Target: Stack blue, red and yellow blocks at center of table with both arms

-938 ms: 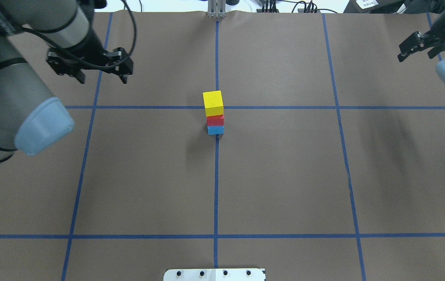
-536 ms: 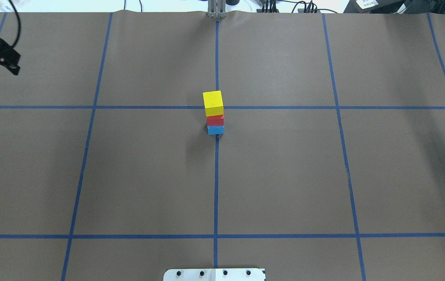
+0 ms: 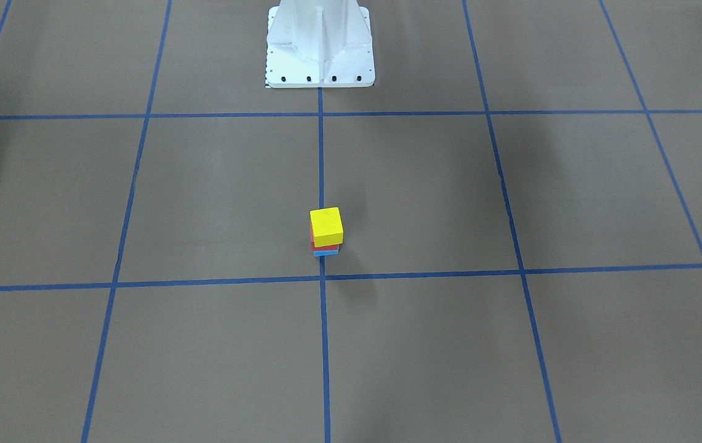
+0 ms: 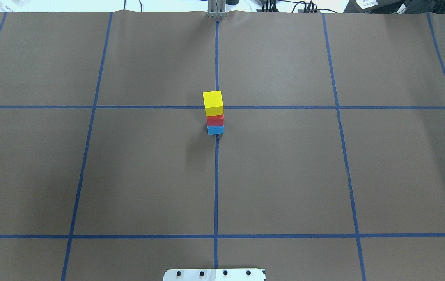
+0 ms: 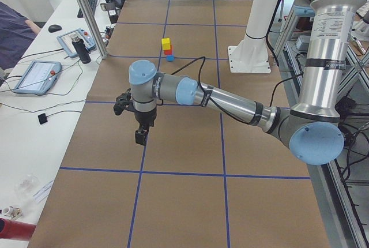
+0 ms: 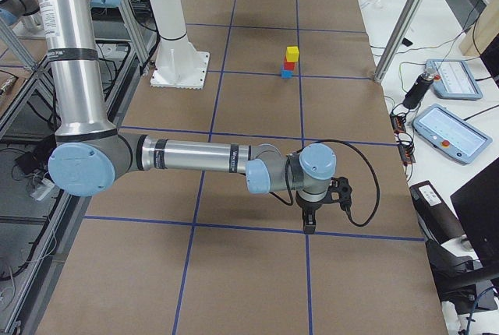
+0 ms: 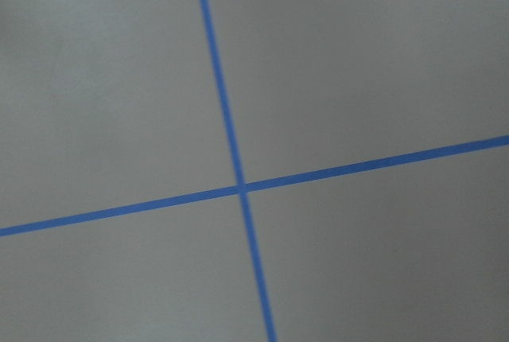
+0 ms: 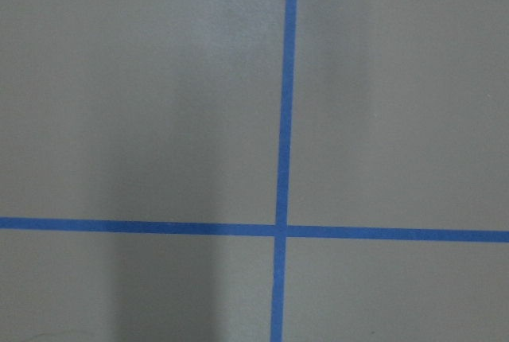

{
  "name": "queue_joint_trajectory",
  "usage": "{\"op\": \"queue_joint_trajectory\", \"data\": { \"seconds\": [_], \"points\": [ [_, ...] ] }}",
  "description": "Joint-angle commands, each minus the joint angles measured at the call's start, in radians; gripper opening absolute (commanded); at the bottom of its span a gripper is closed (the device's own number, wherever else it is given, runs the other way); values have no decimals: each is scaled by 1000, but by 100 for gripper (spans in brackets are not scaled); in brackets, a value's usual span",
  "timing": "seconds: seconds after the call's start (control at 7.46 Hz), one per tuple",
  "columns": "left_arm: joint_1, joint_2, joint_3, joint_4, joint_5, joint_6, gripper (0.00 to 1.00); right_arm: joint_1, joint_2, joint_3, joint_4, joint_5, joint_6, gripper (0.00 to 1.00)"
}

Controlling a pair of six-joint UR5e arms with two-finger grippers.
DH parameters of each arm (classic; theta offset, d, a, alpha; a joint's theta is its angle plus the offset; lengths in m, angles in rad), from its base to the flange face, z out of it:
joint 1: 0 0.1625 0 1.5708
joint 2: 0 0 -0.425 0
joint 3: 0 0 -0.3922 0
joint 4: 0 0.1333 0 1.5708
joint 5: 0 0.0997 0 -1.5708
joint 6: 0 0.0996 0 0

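Observation:
A yellow block [image 4: 212,102] sits on a red block [image 4: 215,120], which sits on a blue block [image 4: 215,130], at the table's centre on the blue tape cross. The stack also shows in the front view [image 3: 326,225] and small in both side views. No gripper touches it. My left gripper [image 5: 140,135] hangs high over the table's left end, seen only in the exterior left view. My right gripper [image 6: 309,226] hangs over the right end, seen only in the exterior right view. Both are open. Both wrist views show only brown paper and tape lines.
The white robot pedestal [image 3: 320,43] stands at the table's robot side. A metal post [image 5: 86,11] and control tablets [image 5: 36,76] are on the bench opposite the robot. The same tablets [image 6: 452,132] show in the right view.
Both arms have swung outward and left the overhead view, the left to the left, the right to the right. The stack has not moved.

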Motion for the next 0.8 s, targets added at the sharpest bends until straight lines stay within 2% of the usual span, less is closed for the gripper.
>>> {"op": "queue_joint_trajectory", "data": {
  "seconds": [0.0,0.13,0.54,0.67],
  "points": [
    [-36,7,98,-53,-31,72,100,8,-3,4,-20,94,1,99],
    [-35,7,110,-54,-32,72,100,11,6,2,-68,85,0,99],
    [-29,18,107,-96,-32,46,100,55,5,7,-105,85,-2,99],
    [-20,18,101,-103,-32,-48,100,72,5,8,-108,86,-2,99]
  ]
}}
